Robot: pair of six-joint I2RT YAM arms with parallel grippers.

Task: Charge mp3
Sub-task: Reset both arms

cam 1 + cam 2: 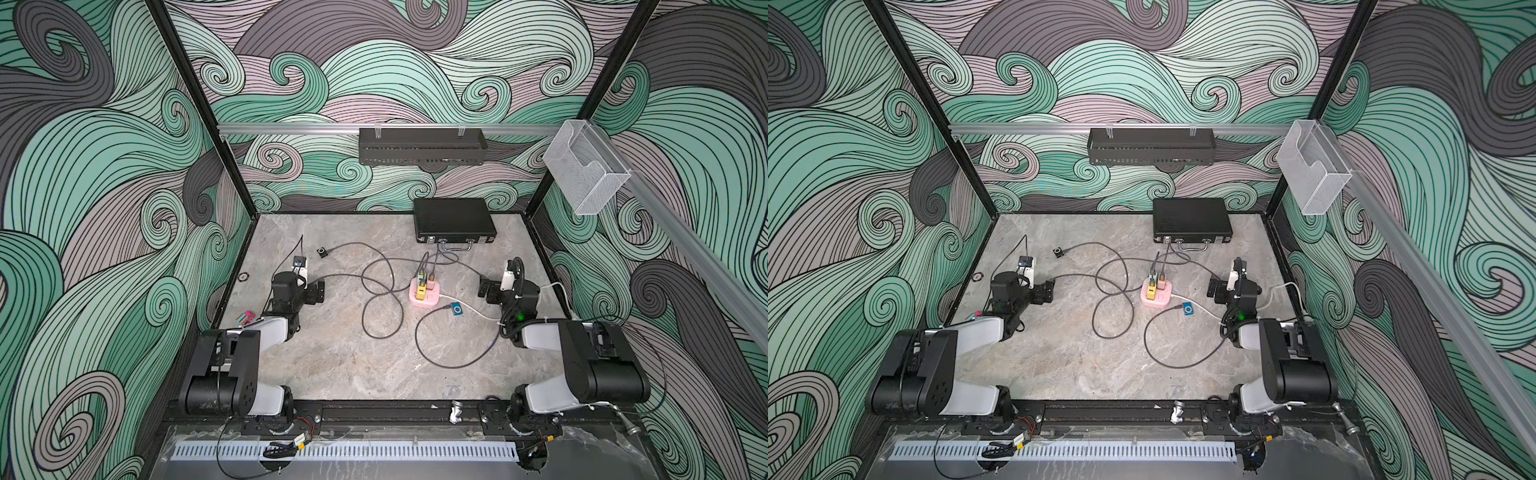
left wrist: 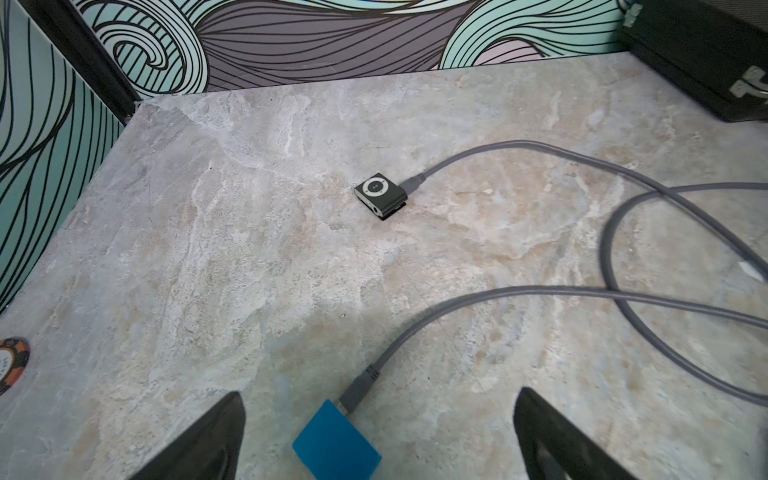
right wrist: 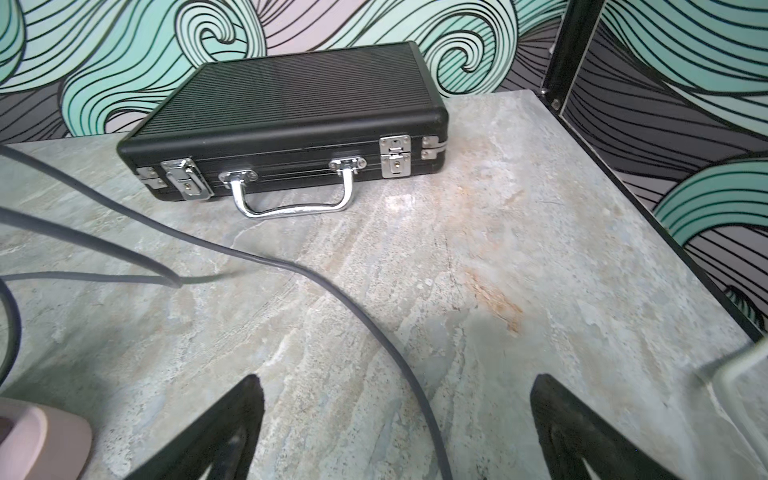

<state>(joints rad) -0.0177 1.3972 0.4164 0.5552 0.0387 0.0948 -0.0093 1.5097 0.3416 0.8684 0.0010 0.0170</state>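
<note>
Plugging step seemingly done. Left gripper spread wide, empty, straddling blue mp3 player near left edge of table, cable plug at its port. Right gripper likewise apart, empty. Next: check plug seating, back off without tugging.

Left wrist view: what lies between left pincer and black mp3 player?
In that view: a blue device with a grey cable plugged in, right at the open left pincer; beyond it, bare tabletop.
</note>
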